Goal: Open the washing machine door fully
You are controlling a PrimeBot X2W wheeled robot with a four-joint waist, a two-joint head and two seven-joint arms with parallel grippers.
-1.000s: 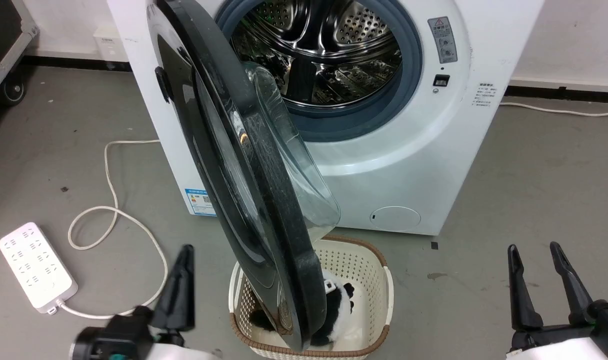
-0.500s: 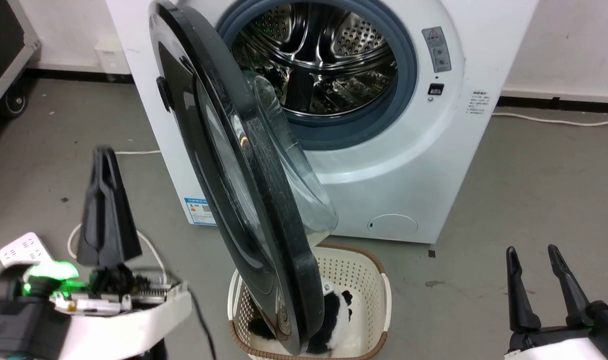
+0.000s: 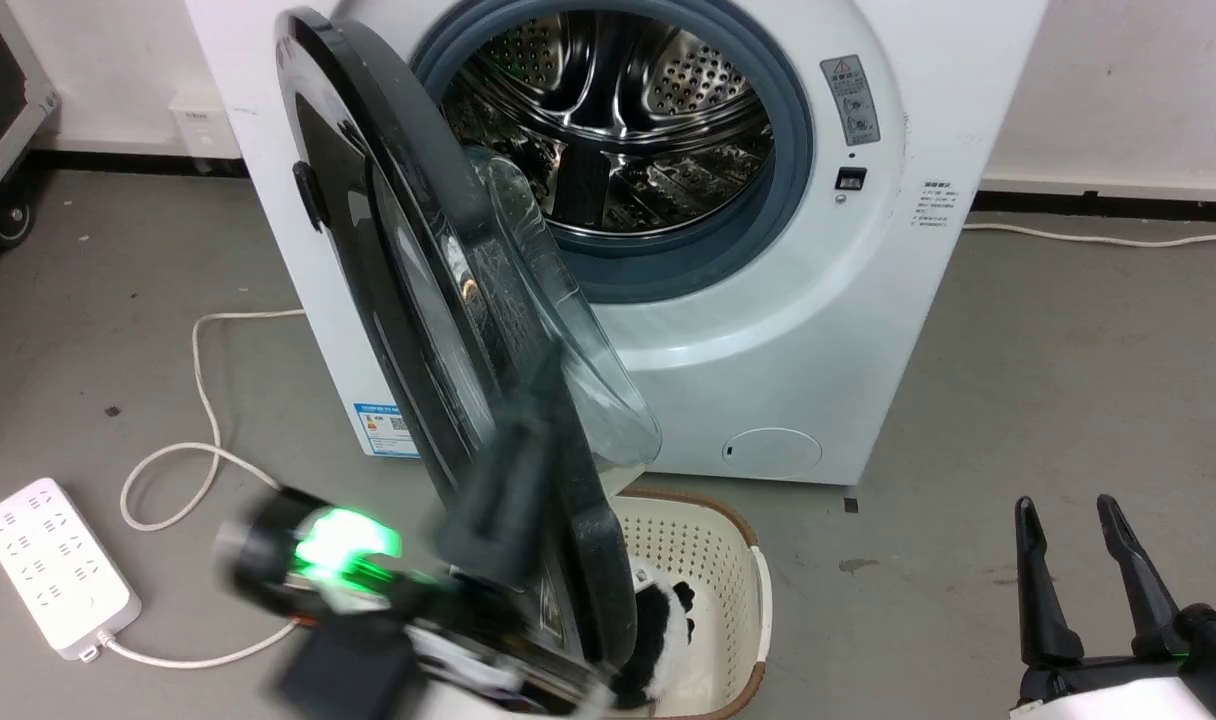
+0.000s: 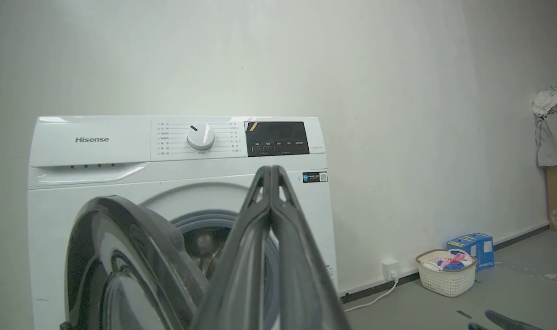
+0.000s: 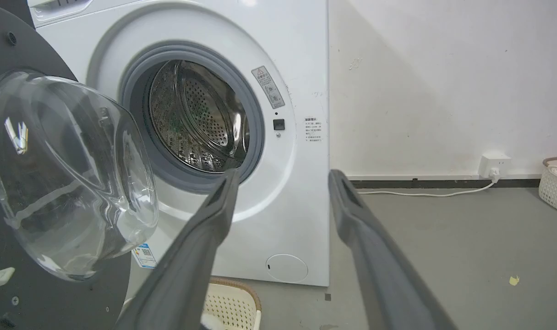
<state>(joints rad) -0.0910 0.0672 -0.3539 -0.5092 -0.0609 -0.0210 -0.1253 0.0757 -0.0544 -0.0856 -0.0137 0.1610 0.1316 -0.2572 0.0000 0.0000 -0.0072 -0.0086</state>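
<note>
Washing machine door stands half-open over a laundry basket. Left hand, fingers pinched together, is beside its heavy, stiff, likely slippery black rim, the safest push point. Right hand is spread wide.

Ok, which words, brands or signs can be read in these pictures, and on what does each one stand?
"Hisense": on the drawer panel.
Warning triangle: on the grey label beside the drum; its print is too small to read.
Print round the dial, on the display, on the blue sticker, and the small black print: too small to read.
</note>
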